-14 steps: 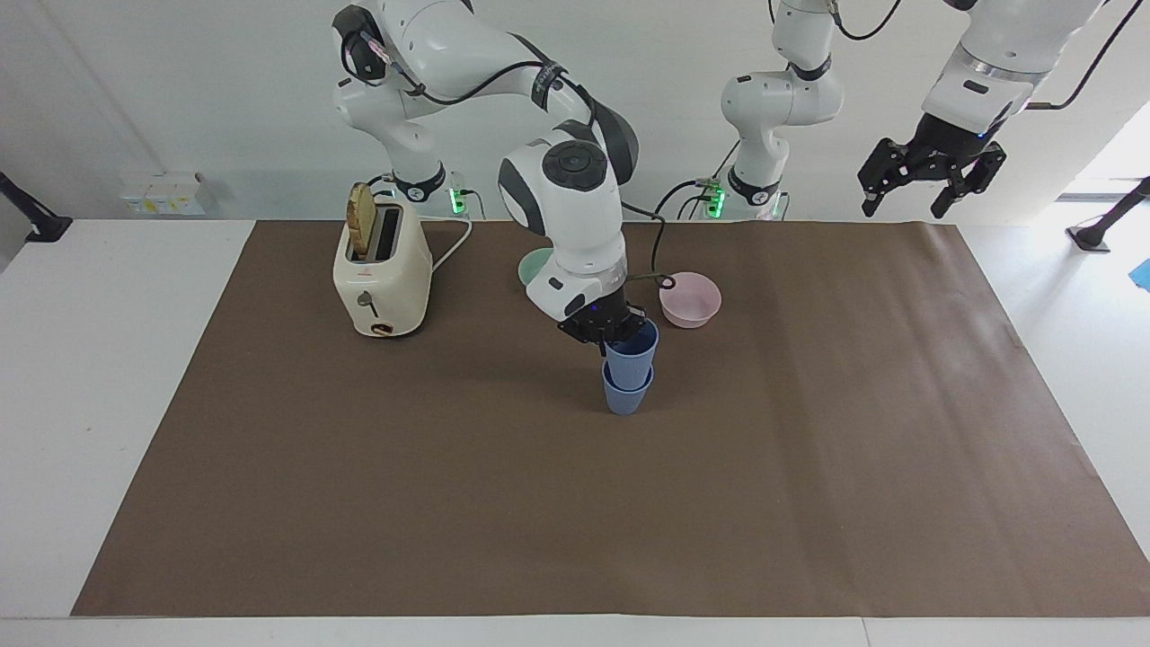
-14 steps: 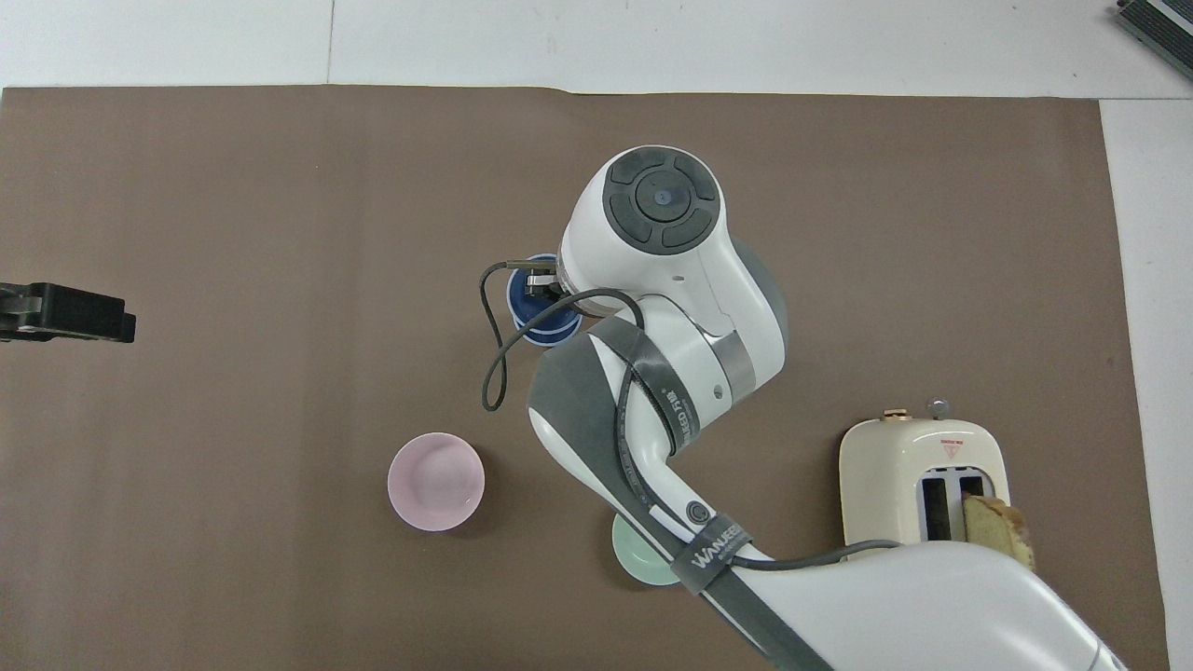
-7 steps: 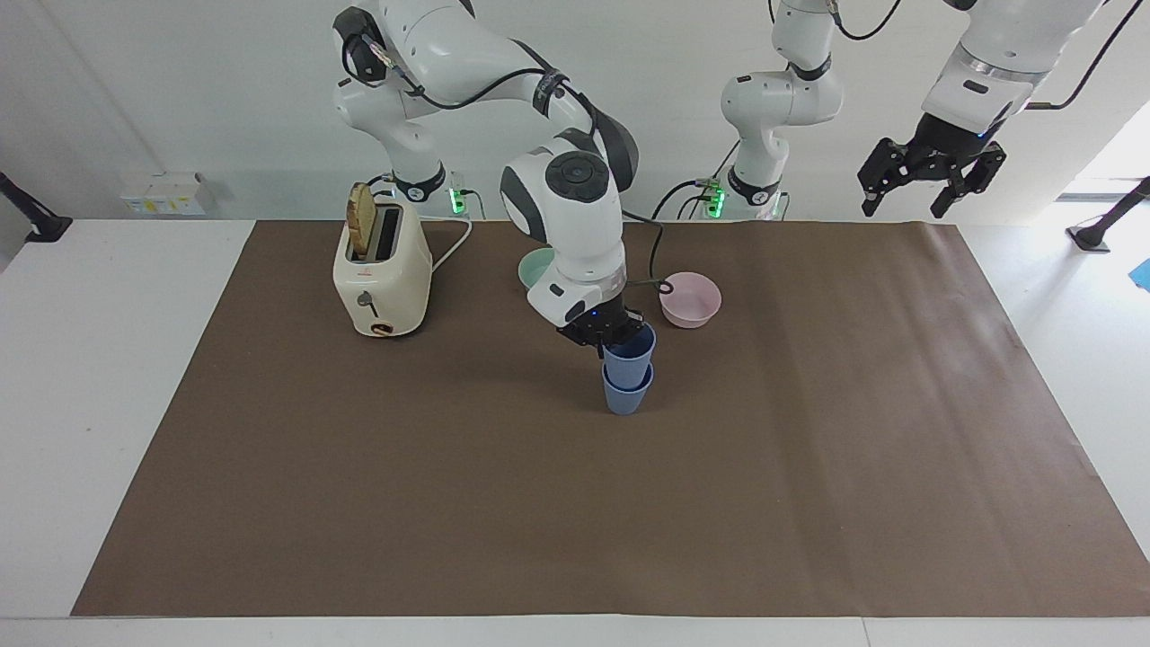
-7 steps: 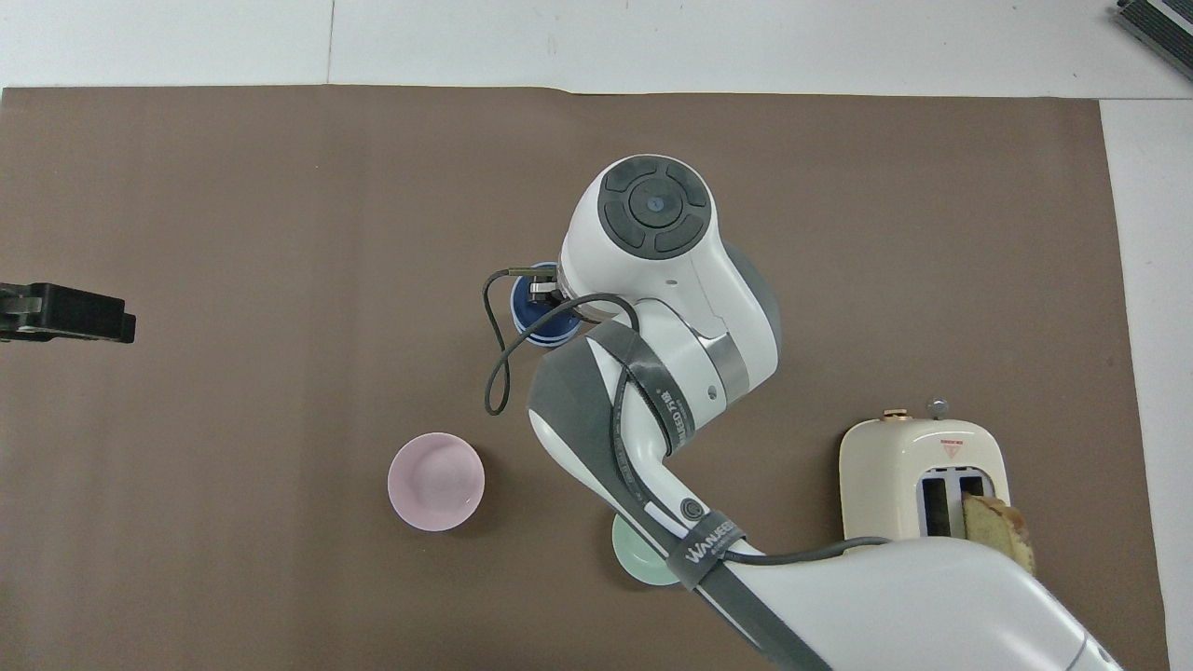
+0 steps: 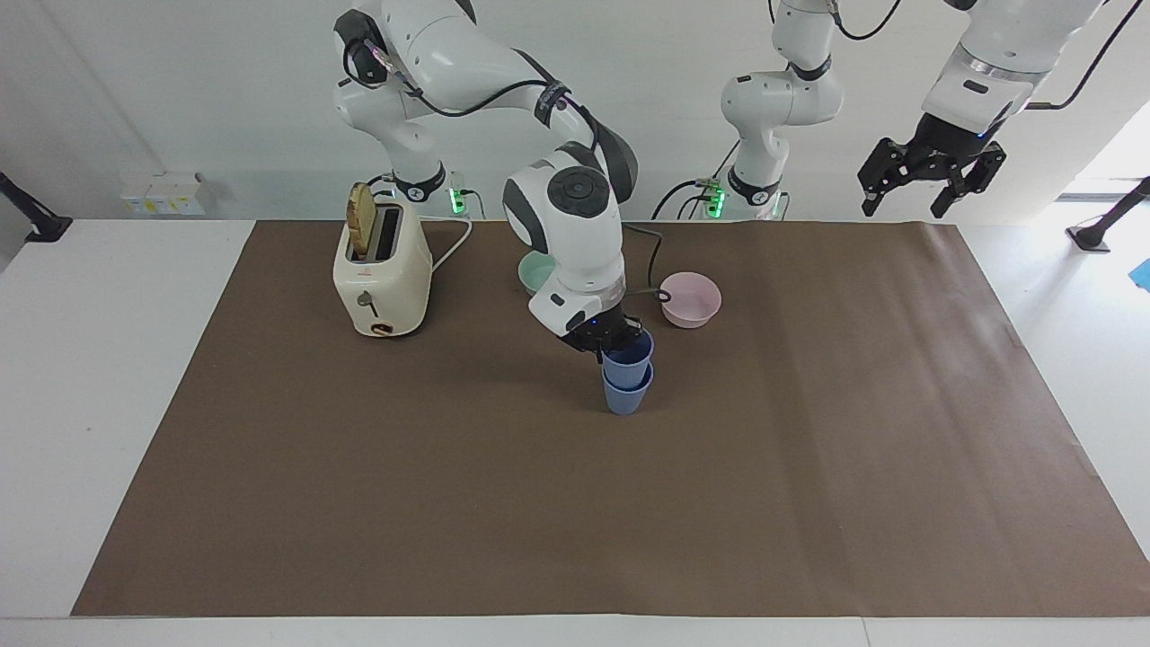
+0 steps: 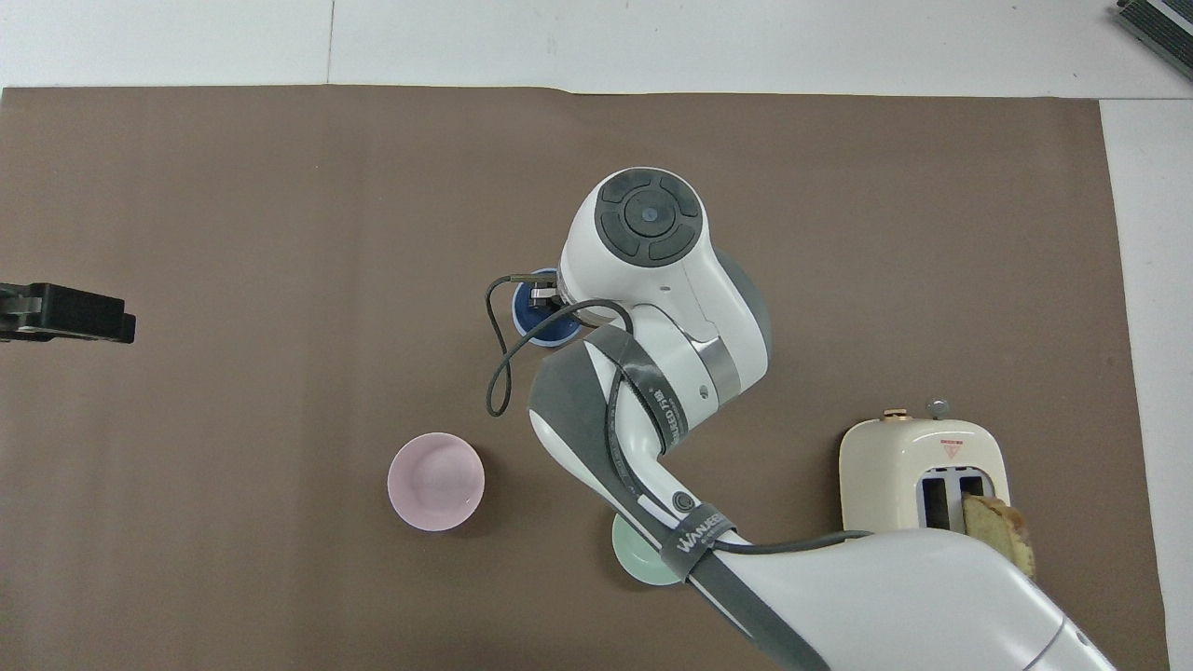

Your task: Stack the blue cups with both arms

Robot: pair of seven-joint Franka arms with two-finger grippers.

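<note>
Two matte blue tapered tumblers are sitting nested at mid-frame in the facing view. The lower blue cup [image 5: 625, 396] is standing upright on the brown mat [image 5: 809, 467]. The upper blue cup [image 5: 628, 357] is sitting inside it, rim up, most of its wall showing above the lower rim. In the overhead view only a crescent of blue rim [image 6: 531, 321] is showing past my wrist.

My right gripper [image 5: 609, 341] is pinching the upper cup's rim on the side toward the toaster, fingers fully closed on the wall. The upper cup is sitting deeper than a second ago and the step between the two rims has shrunk. My wrist has also moved down, slightly lower in the facing frame.

Higher in that frame, the pink bowl [image 5: 690, 299] and the green bowl [image 5: 536, 267] are flanking my forearm. The cream toaster [image 5: 381, 283] is standing at upper left, bread in one slot.

My left gripper [image 5: 931, 172] is waiting at upper right, above the mat's edge, fingers spread wide, empty, unmoved.
</note>
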